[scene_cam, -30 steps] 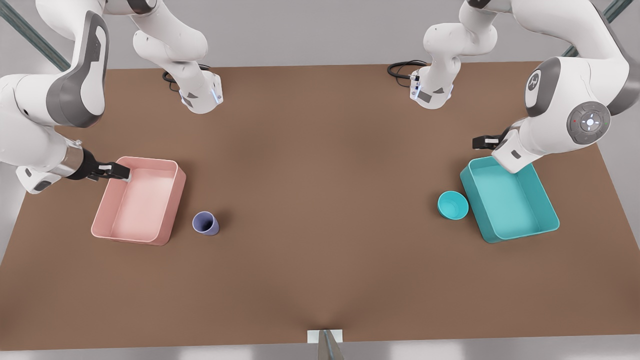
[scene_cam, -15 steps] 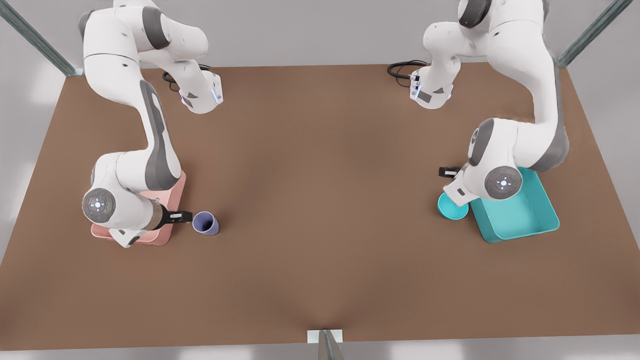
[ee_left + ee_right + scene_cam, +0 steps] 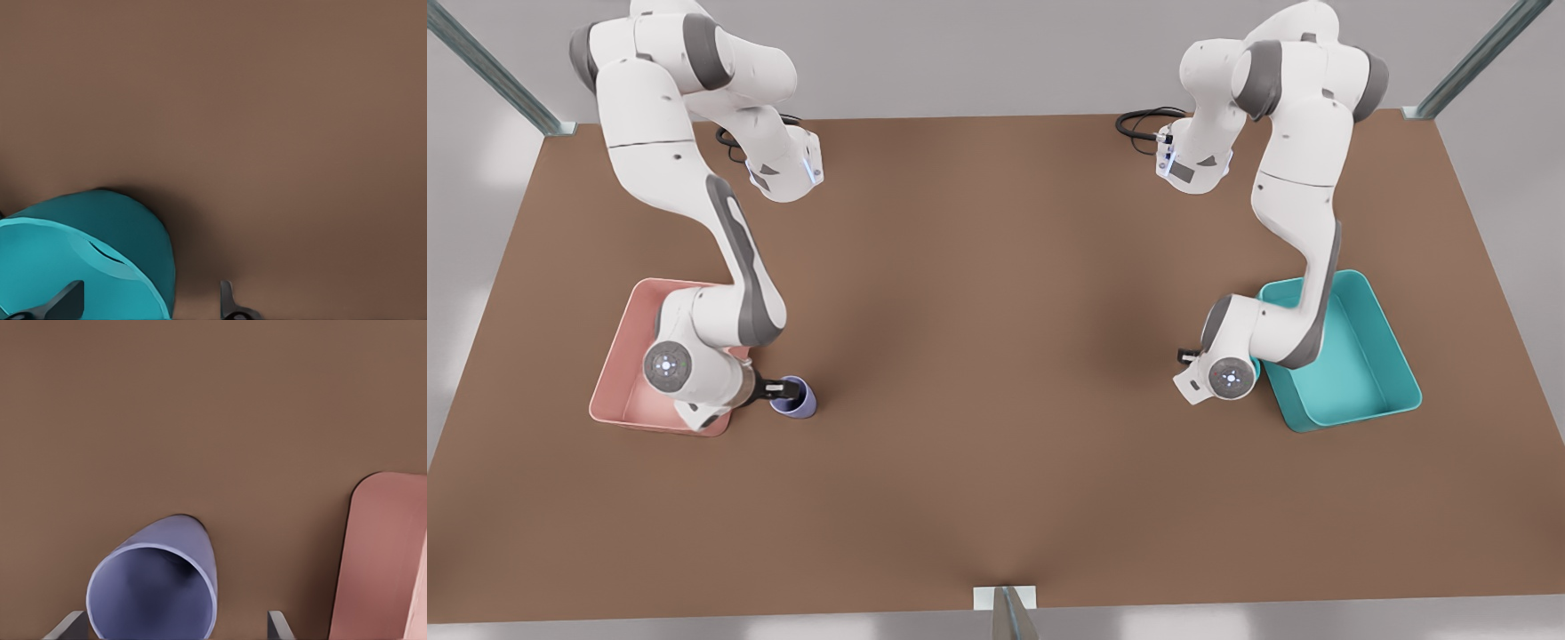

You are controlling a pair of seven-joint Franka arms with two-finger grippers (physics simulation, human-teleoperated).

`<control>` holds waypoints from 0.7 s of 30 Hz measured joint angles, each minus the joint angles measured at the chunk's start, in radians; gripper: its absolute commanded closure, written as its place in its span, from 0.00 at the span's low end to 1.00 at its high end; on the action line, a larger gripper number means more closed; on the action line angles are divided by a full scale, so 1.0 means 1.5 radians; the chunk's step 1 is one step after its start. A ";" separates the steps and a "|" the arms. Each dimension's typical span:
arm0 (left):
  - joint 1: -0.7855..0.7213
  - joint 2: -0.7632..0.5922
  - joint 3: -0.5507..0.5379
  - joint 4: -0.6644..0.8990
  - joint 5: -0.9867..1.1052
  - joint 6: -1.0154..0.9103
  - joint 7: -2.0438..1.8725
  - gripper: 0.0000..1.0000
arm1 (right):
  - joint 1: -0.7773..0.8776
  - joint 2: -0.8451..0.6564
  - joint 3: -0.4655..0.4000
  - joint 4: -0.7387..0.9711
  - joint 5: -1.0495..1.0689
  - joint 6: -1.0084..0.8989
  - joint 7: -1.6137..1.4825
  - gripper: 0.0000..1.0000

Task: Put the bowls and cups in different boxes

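Nothing boxed yet. My right gripper (image 3: 177, 628) gapes wide astride the cup (image 3: 799, 397), at three o'clock of the pink box (image 3: 618, 356); left gripper (image 3: 150, 303) spread over the bowl's (image 3: 80, 257) rim, nine o'clock of the teal box (image 3: 1369, 373).

Brown tabletop (image 3: 996, 356) against pale grey wall (image 3: 978, 53), metal frame struts (image 3: 489, 67).

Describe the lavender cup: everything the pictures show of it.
The lavender cup is small, handleless and tapered, plain and smooth like plastic, with an open, empty mouth. It stands upright on the brown table, just off the pink box toward the front view's right, apart from it. The right gripper is at its rim, open, one finger on each side; contact cannot be told.
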 measured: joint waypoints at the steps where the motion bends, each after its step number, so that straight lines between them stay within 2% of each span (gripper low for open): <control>1: -0.001 0.002 0.000 -0.002 0.001 0.008 -0.001 0.19 | 0.000 0.001 0.000 -0.007 0.002 0.012 0.002 0.00; 2: -0.001 0.002 0.001 -0.002 0.002 0.014 -0.003 0.48 | -0.002 0.002 0.000 -0.014 0.005 0.022 0.003 0.00; 3: -0.002 0.001 0.001 -0.003 0.003 0.018 -0.005 0.66 | -0.003 0.003 0.000 -0.019 0.008 0.032 0.004 0.00; 5: -0.005 -0.001 0.001 -0.003 0.011 0.022 -0.012 0.78 | -0.003 0.005 0.000 -0.029 0.013 0.048 0.007 0.00; 12: -0.020 -0.036 0.001 0.012 0.010 0.005 -0.027 0.79 | -0.015 0.016 0.000 -0.066 0.025 0.096 0.014 0.00; 15: -0.020 -0.103 0.003 0.067 0.007 -0.056 -0.030 0.79 | -0.015 0.023 0.000 -0.068 0.032 0.108 0.016 0.00; 16: -0.014 -0.123 0.014 0.097 0.007 -0.085 -0.031 0.79 | -0.015 0.024 0.000 -0.068 0.033 0.111 0.017 0.04; 18: 0.010 -0.139 0.058 0.142 0.006 -0.139 -0.032 0.79 | -0.015 0.027 0.000 -0.069 0.034 0.115 0.017 0.26; 21: 0.065 -0.137 0.085 0.135 0.004 -0.165 -0.032 0.79 | -0.015 0.030 0.000 -0.069 0.039 0.120 0.014 0.57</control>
